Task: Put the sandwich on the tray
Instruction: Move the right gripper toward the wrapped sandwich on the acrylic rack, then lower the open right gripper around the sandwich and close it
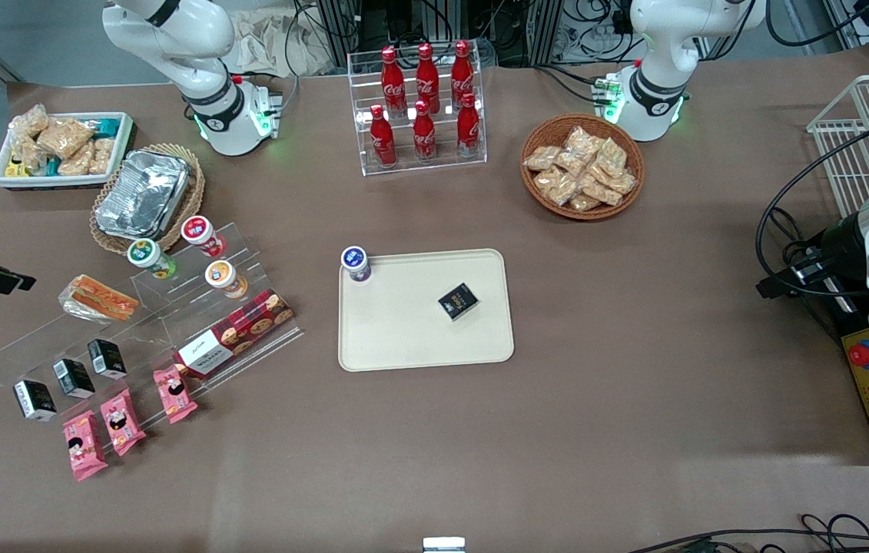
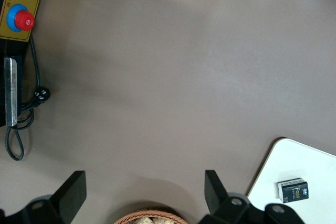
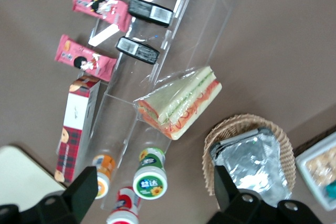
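Black end effector [image 3: 149,192] fingers spread open, empty, above crinkly clear-wrapped wedge sandwich [image 3: 178,102].

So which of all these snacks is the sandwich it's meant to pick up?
Find the clear acrylic stepped shelf toward the working arm's end of the table. The sandwich lies on its top step, beside the foil container. It is the only clear-wrapped wedge with orange and green stripes. The open gripper hovers above it.
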`<state>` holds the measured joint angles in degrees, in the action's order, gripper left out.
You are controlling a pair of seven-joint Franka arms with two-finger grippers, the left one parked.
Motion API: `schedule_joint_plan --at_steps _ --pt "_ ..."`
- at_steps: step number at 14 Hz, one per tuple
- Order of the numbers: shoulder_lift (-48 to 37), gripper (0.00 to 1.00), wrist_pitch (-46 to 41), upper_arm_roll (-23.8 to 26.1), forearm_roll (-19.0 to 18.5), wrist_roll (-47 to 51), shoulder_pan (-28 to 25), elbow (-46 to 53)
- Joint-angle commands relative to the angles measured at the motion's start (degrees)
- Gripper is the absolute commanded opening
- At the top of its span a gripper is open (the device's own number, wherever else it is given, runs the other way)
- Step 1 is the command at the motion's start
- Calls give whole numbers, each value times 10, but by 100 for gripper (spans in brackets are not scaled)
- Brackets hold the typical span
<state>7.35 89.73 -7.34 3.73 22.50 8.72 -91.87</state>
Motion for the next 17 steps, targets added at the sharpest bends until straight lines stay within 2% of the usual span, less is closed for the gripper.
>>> schedule_joint_plan --at_steps 1,3,5,7,9,13,17 --pt "4 98 11 -2 17 81 4 -6" --pt "7 98 24 -2 15 184 6 -9" --pt "3 98 32 -6 -4 258 8 -30" --pt "27 98 18 -21 -4 328 37 -36" --pt "31 98 28 -19 -11 327 35 -37" --pt "29 98 61 -16 0 339 35 -58" --pt "10 97 118 -16 25 368 33 -120"
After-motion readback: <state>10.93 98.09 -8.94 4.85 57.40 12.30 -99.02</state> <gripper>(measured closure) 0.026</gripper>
